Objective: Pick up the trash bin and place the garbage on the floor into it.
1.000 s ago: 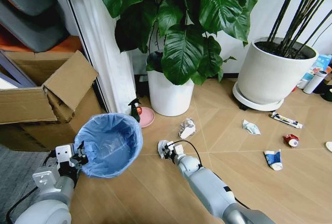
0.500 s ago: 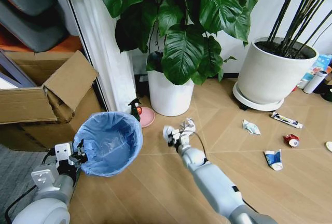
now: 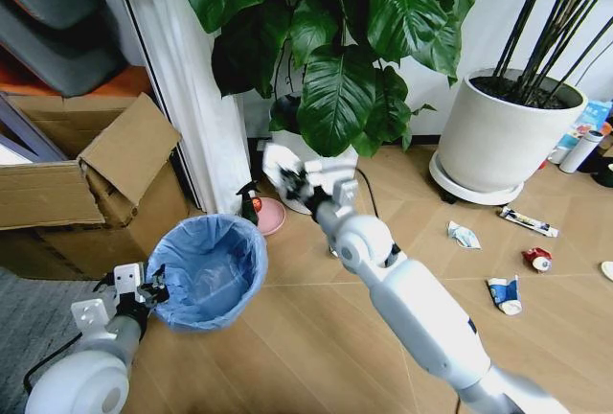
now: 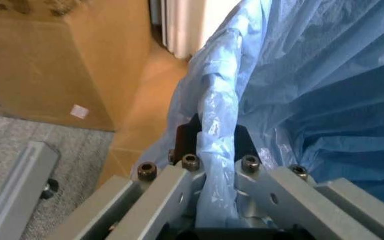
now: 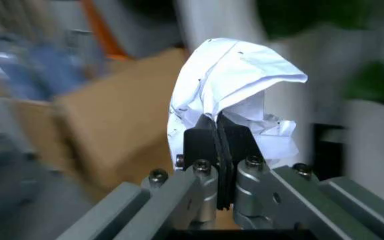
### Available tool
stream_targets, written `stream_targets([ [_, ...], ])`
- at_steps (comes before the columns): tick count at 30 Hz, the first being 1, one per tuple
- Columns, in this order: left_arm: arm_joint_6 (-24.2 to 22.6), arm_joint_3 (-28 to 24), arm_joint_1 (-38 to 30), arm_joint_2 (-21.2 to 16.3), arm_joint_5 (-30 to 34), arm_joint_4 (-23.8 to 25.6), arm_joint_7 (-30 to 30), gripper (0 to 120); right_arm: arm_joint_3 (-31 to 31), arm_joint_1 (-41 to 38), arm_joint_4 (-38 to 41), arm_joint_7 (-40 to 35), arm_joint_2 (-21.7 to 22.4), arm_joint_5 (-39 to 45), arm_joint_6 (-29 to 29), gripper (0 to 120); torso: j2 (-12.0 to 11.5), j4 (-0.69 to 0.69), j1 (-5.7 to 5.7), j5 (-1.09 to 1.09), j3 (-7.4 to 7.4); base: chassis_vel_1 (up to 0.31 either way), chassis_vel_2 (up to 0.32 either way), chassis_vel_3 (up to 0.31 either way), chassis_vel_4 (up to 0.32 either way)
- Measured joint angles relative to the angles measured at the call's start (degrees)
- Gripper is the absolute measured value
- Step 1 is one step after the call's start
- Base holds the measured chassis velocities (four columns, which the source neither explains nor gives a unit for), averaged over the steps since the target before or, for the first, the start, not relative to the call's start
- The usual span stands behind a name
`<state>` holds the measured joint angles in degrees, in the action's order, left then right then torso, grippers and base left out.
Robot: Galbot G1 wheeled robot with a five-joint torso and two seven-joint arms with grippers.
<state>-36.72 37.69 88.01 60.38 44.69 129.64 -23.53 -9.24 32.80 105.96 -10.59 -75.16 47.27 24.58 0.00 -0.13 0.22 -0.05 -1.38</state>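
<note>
We observe the left gripper [image 3: 153, 291] pinching the trash bin [image 3: 206, 270] rim lower left, and the right gripper [image 3: 287, 179] clamping a crumpled paper wad [image 5: 229, 90] mid-frame.

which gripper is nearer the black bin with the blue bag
Left. The left gripper clamps the black bin's blue-bag rim; the right gripper is raised beyond it, holding crumpled white paper.

I note the crumpled white paper wad [image 5: 235, 95] blurred in my head view, and the room behind it smeared in my right wrist view. The black bin's light-blue plastic liner [image 4: 325, 85] covers its rim and runs off frame.
</note>
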Motion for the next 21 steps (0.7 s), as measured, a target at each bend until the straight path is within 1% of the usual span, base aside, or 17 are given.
stream_targets([
  [3,-2.0,-1.2,-2.4,-4.0,2.2,-1.9,-0.7,0,-5.8,-3.1,4.8,-3.9,1.0,9.3,2.9,0,0.0,0.01,0.00,0.00,0.00,0.000,0.000,0.000,0.000],
  [4,-2.0,-1.2,-2.4,-4.0,2.2,-1.9,-0.7,0,-5.8,-3.1,4.8,-3.9,1.0,9.3,2.9,0,0.0,0.01,0.00,0.00,0.00,0.000,0.000,0.000,0.000],
  [5,-2.4,-1.3,-3.1,-5.4,3.1,-2.5,-0.9,0,-7.8,-3.8,6.5,-5.5,1.6,12.6,4.3,0,0.0,0.01,0.00,-0.01,0.00,0.000,0.000,0.000,0.000],
  [7,-3.1,-1.3,-3.9,-7.1,4.6,-3.1,-1.2,0,-10.1,-4.2,7.7,-6.4,2.4,15.2,5.2,0,0.0,0.00,0.00,-0.01,0.00,0.000,0.000,0.000,0.000],
  [8,-3.1,-1.3,-3.9,-7.1,4.6,-3.1,-1.2,0,-10.1,-4.2,7.7,-6.4,2.4,15.2,5.2,0,0.0,0.00,0.00,-0.01,0.00,0.000,0.000,0.000,0.000],
  [10,-3.6,-1.3,-4.6,-8.3,6.2,-3.5,-1.5,0,-12.3,-4.4,7.9,-6.6,2.9,16.0,5.5,0,0.0,-0.01,0.00,-0.01,0.00,0.000,0.000,0.000,0.000],
  [13,-4.0,-1.4,-5.2,-9.0,7.4,-3.9,-1.7,0,-14.2,-4.6,8.2,-7.6,2.9,17.7,5.8,0,0.0,0.00,0.00,-0.01,0.00,0.000,0.000,0.000,0.000],
  [16,-4.2,-1.7,-5.9,-9.6,8.0,-4.5,-1.8,0,-15.7,-4.6,8.9,-8.7,3.3,19.4,8.1,0,0.0,0.00,0.00,-0.01,0.00,0.000,0.000,0.000,0.000],
  [17,-4.2,-1.7,-5.9,-9.6,8.0,-4.5,-1.8,0,-15.7,-4.6,8.9,-8.7,3.3,19.4,8.1,0,0.0,0.00,0.00,-0.01,0.00,0.000,0.000,0.000,0.000],
  [18,-4.3,-1.7,-6.0,-9.7,8.2,-4.6,-1.9,0,-15.7,-4.5,9.2,-8.8,3.6,19.8,9.8,3,0.0,0.00,0.00,-0.01,0.00,0.000,0.000,0.000,0.000],
  [20,-4.3,-1.7,-6.0,-9.7,8.4,-4.6,-1.9,0,-15.7,-4.3,9.7,-9.0,3.9,20.7,11.4,10,0.0,0.00,0.00,0.00,0.00,0.000,0.000,0.000,0.000],
  [21,-4.3,-1.7,-6.0,-9.7,8.4,-4.6,-1.9,0,-15.8,-4.2,9.8,-9.2,4.0,21.1,11.7,16,0.0,-0.01,0.00,0.00,0.00,0.000,0.000,0.000,0.000],
])
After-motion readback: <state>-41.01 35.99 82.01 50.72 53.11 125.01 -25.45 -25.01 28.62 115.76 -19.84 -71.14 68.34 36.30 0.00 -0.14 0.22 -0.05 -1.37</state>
